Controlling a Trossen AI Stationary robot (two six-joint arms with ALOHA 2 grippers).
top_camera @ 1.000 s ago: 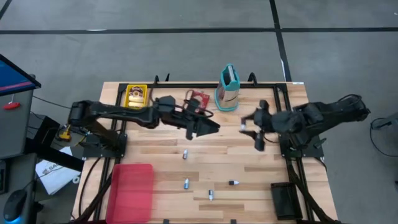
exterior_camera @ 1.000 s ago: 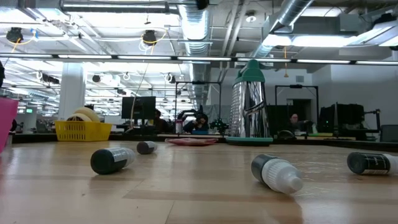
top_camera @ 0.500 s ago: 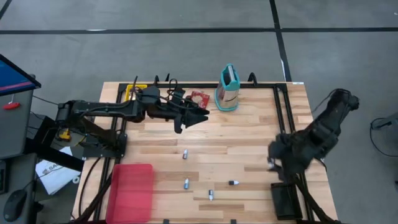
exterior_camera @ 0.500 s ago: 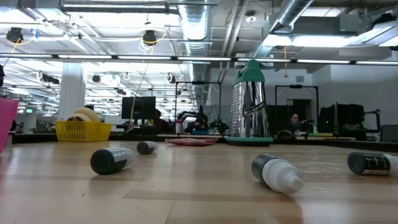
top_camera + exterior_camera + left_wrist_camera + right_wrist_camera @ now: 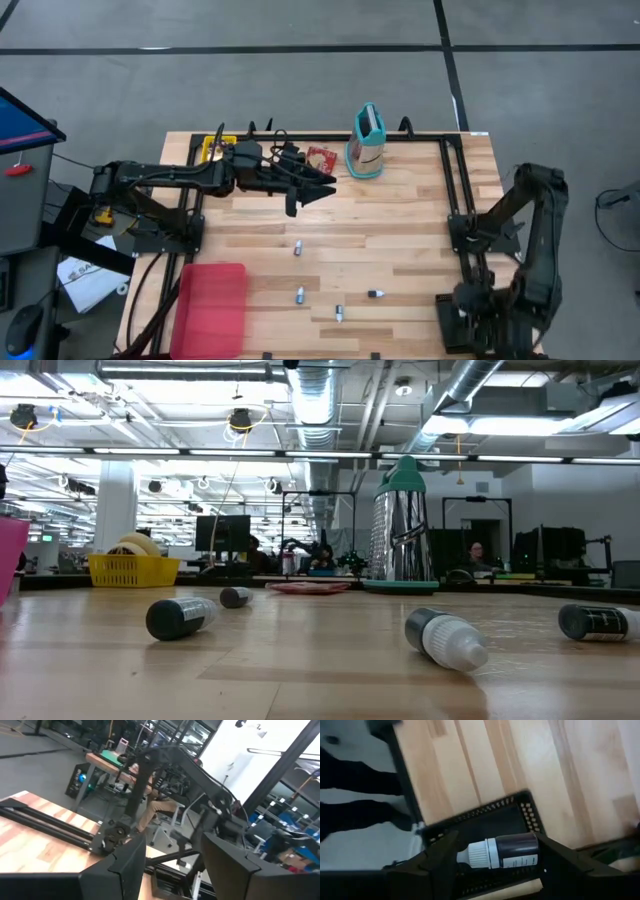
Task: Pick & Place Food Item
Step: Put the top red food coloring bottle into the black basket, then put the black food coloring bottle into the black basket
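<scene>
In the right wrist view a small dark bottle (image 5: 512, 852) with a white cap lies between the fingers of my right gripper (image 5: 497, 857), above a black mesh basket (image 5: 480, 815). In the high view my right gripper (image 5: 468, 315) is over that basket (image 5: 450, 322) at the table's near right corner. My left gripper (image 5: 320, 192) hovers open over the table's far middle with nothing between its fingers (image 5: 125, 865). Several more small bottles lie on their sides on the wood (image 5: 297, 248), (image 5: 299, 294), (image 5: 339, 314). My right gripper holds the bottle lengthwise between its two fingers: the cap's tip (image 5: 462, 856) meets one finger and the bottle's base (image 5: 536, 851) meets the other. The fingers come from above, pointing steeply down. The bottle hangs level, clear of the basket below it.
A teal-topped grater (image 5: 367, 140) stands at the far middle, with a red packet (image 5: 320, 158) and a yellow basket (image 5: 218, 150) to its left. A red bin (image 5: 212, 308) sits at the near left. In the low view the loose bottles (image 5: 180, 617), (image 5: 445, 638) lie across the table.
My right gripper has swung from the table's middle right to the near right corner, tipped to point down, and sunk over the black basket with the bottle still between its fingers. My left gripper has drawn back a little toward the far left and rolled.
</scene>
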